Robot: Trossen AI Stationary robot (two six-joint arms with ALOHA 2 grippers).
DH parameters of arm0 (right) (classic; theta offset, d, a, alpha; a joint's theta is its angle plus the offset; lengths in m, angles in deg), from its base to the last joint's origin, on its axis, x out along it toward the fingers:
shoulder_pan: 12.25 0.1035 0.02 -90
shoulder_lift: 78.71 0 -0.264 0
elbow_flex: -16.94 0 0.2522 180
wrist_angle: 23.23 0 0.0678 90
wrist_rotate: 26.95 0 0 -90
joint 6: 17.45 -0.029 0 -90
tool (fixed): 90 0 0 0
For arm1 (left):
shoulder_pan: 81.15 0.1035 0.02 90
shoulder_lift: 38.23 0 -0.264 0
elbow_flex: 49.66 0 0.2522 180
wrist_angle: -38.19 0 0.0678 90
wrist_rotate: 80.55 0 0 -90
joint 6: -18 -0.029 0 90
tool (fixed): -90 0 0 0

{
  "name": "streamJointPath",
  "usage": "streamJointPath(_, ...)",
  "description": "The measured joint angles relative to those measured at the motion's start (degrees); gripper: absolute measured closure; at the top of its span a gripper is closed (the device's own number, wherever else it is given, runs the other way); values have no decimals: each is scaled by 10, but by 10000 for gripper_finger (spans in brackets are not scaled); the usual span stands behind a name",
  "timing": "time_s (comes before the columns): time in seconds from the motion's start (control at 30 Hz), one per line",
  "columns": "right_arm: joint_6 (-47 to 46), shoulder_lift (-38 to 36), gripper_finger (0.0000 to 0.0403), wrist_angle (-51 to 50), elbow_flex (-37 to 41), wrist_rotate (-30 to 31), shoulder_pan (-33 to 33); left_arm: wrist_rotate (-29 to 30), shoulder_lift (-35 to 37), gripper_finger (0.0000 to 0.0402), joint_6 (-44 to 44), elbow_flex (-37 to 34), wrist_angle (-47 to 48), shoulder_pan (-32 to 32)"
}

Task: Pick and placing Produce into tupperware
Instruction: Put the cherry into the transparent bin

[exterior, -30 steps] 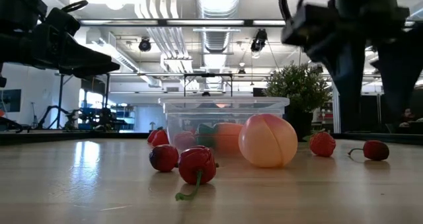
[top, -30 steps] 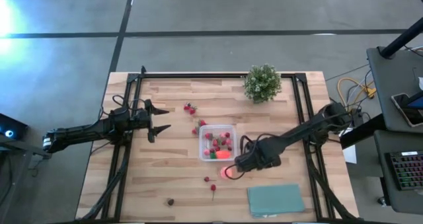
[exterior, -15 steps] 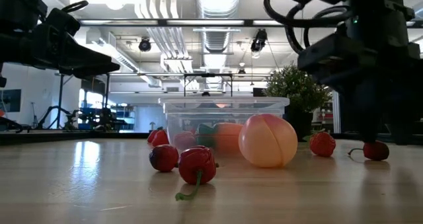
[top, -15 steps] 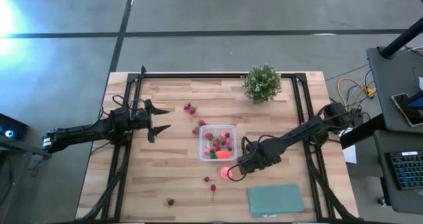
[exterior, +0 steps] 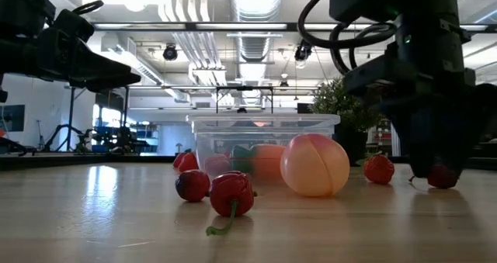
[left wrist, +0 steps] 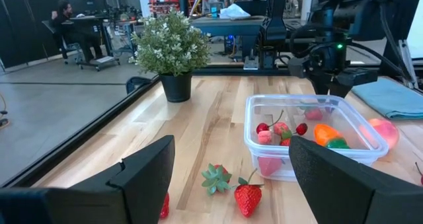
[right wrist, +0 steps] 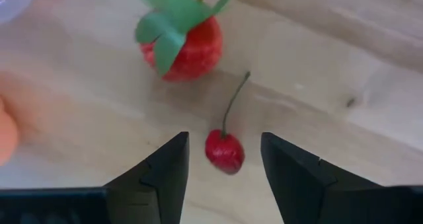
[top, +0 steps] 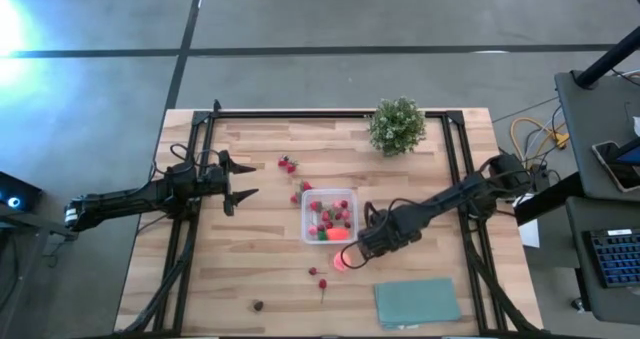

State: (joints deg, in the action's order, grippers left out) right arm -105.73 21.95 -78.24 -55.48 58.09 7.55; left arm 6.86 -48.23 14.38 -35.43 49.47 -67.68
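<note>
Produce lies scattered on the wooden counter (top: 250, 269) while my right gripper (right wrist: 221, 159) hangs low over one cherry (right wrist: 224, 151).

From the left in the high view: my left gripper (top: 240, 182) waits above the counter's left side, fingers spread wide and holding nothing. Next come loose strawberries (top: 288, 164) and a dark piece (top: 258, 305) near the front edge. At the middle sits the tupperware (top: 329, 216), a clear square tub already holding strawberries and an orange piece with a green end (left wrist: 328, 135). Touching or just beside its front right corner is the peach (exterior: 314, 164). My right gripper is low just beside that peach; its wrist view shows both fingers partly open on either side of the small cherry, not touching it, with a leafy strawberry (right wrist: 181, 45) near. Farther right, a potted plant (top: 397, 125) stands at the back and a teal cloth (top: 417, 302) lies at the front.
</note>
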Motion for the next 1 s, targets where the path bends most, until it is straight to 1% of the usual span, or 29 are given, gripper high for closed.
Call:
streamJointPath(0.17,10,0,221,0,8,-5,-7,0,0,119,0,0,0,0)
streamJointPath(0.33,15,0,234,0,13,-15,-7,0,0,119,0,0,0,0)
streamJointPath(0.5,15,0,256,1,13,-14,-7,0,0,119,0,0,0,0)
streamJointPath(0.77,15,0,303,1,13,-13,-7,0,0,119,0,0,0,0)
streamJointPath(1.0,13,0,335,0,11,-26,-7,0,0,119,0,0,0,0)
